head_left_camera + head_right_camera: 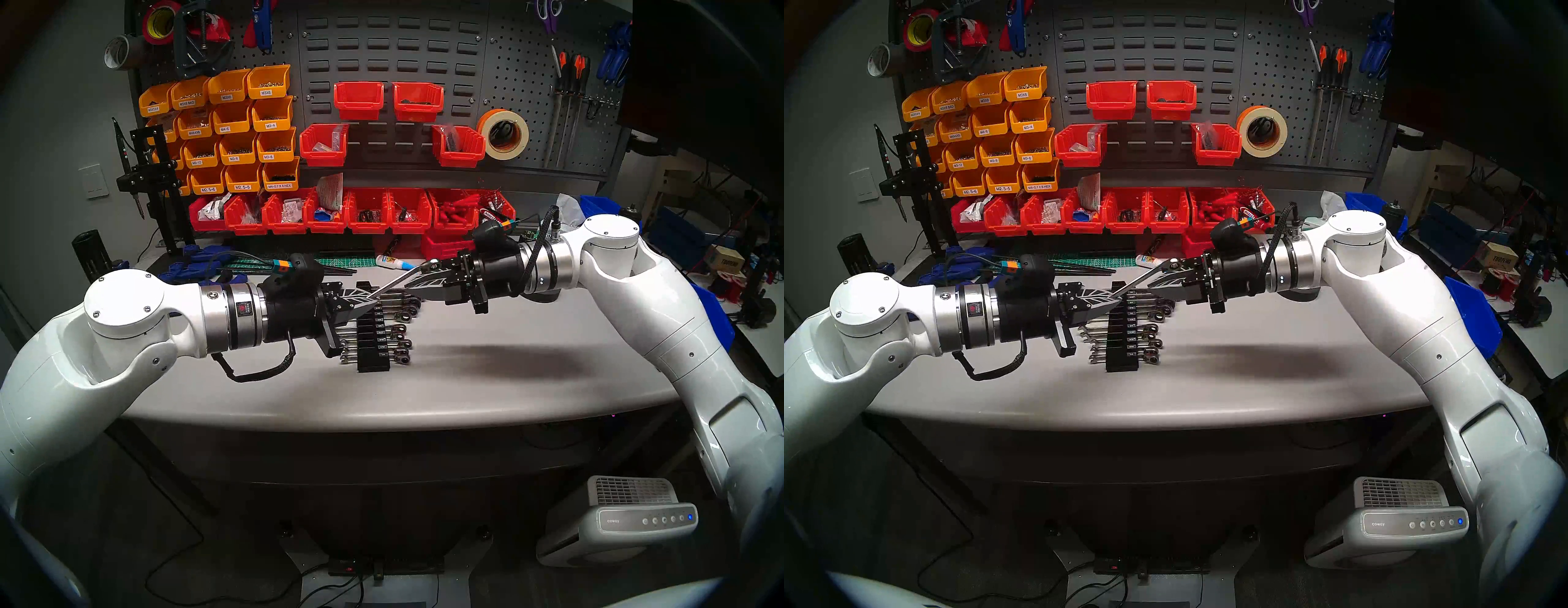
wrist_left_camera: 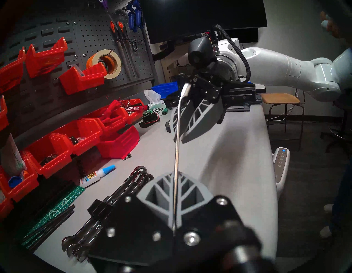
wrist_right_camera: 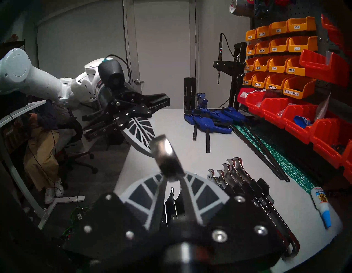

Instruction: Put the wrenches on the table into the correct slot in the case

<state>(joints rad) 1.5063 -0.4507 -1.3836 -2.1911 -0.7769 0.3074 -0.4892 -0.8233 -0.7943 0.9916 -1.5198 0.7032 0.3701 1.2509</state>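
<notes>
Above the wrench rack (image 1: 373, 335): combination wrench (image 1: 399, 281), open end clamped in left gripper (image 1: 371, 303); ring end between right gripper's (image 1: 418, 283) slightly parted fingers. Bare grey worktop (image 1: 509, 373) rightward to curved front edge.

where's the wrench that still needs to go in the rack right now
In the head view it is at centre, off the table: the wrench spans between both grippers, above the black rack.
</notes>
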